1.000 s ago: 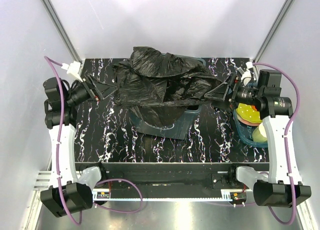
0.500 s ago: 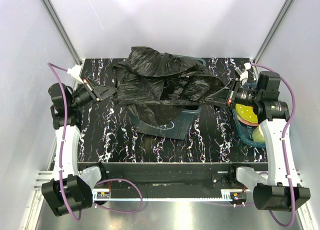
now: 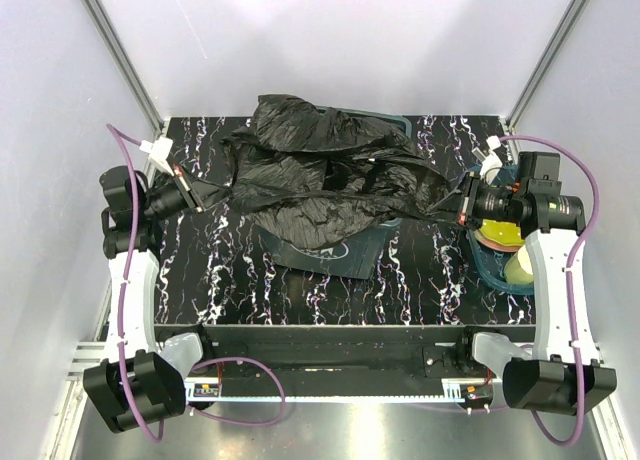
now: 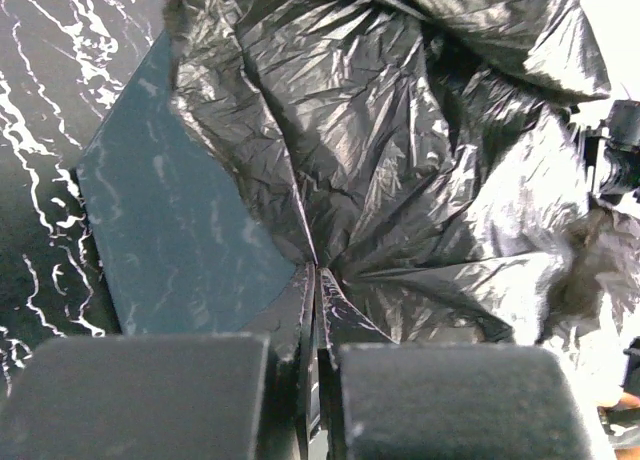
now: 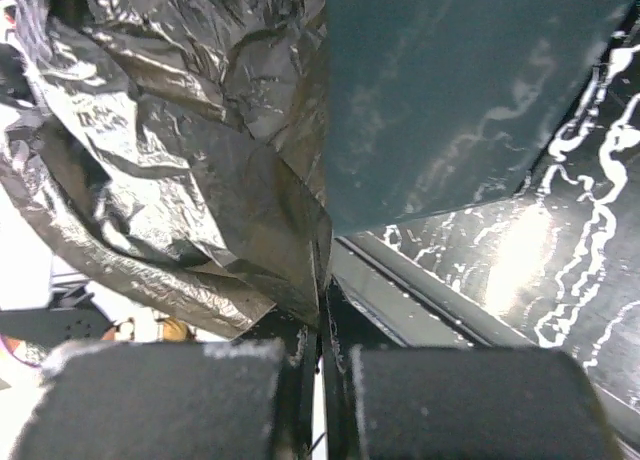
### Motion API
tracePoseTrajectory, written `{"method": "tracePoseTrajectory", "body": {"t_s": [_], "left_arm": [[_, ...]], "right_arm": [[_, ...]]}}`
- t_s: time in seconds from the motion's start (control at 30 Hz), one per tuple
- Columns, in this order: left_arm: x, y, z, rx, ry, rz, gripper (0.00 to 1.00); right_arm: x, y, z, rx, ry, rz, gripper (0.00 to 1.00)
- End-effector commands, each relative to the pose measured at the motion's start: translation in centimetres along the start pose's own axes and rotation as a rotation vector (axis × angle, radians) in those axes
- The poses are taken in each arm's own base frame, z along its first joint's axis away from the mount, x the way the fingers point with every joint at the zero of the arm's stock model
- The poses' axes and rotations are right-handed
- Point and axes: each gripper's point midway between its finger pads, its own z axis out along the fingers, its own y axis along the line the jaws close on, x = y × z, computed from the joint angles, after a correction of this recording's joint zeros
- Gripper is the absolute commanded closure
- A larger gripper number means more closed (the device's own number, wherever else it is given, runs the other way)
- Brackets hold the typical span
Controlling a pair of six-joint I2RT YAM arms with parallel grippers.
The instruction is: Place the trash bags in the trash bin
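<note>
Left jaws and right jaws are both gripping the trash bags (image 3: 320, 185), which are draping between them over the trash bin (image 3: 335, 252).

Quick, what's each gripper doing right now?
Left gripper: closed, pinching the trash bag.
Right gripper: closed, pinching the same trash bag.

Bright, even overhead light; glare on the trash bags (image 4: 400, 180); close foreground blurred.

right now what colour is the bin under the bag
Dark green; the trash bin shows best in the left wrist view, beside the black trash bag.
</note>
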Motion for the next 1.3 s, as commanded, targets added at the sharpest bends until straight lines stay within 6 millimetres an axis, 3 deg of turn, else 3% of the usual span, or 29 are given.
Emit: {"method": "tracePoseTrajectory", "body": {"t_s": [0.0, 0.1, 0.23, 0.3, 0.43, 0.6, 0.87, 1.07, 1.27], "left_arm": [[-0.8, -0.8, -0.7, -0.020, -0.020, 0.167, 1.00], [-1.0, -1.8, -0.9, 0.002, -0.025, 0.193, 1.00], [-1.8, -6.3, -1.8, 0.126, -0.044, 0.306, 1.00], [-1.7, -7.5, -2.3, 0.147, -0.054, 0.363, 1.00], [-0.4, -7.5, -2.6, 0.166, -0.016, 0.367, 1.00], [1.0, -5.3, -2.6, 0.094, 0.018, 0.387, 1.00], [1.7, 1.6, -2.4, -0.144, 0.099, 0.398, 1.00], [1.7, 3.9, -2.3, -0.210, 0.112, 0.388, 1.00], [1.0, 4.9, -1.6, -0.209, 0.090, 0.388, 1.00]], "right_arm": [[-0.2, -3.1, -0.4, 0.127, 0.005, -0.098, 1.00], [-0.5, -2.0, -0.5, 0.075, 0.001, -0.122, 1.00], [-0.3, 3.9, -2.2, -0.115, -0.026, -0.187, 1.00], [0.2, 5.2, -2.8, -0.152, -0.030, -0.223, 1.00], [2.0, 5.7, -3.5, -0.159, 0.009, -0.234, 1.00], [3.4, 2.4, -3.0, -0.048, 0.079, -0.230, 1.00], [2.1, -1.8, -1.4, 0.063, 0.078, -0.169, 1.00], [1.3, -4.4, -0.9, 0.164, 0.074, -0.126, 1.00], [-1.4, -7.3, -0.2, 0.262, 0.027, -0.153, 1.00]]}}
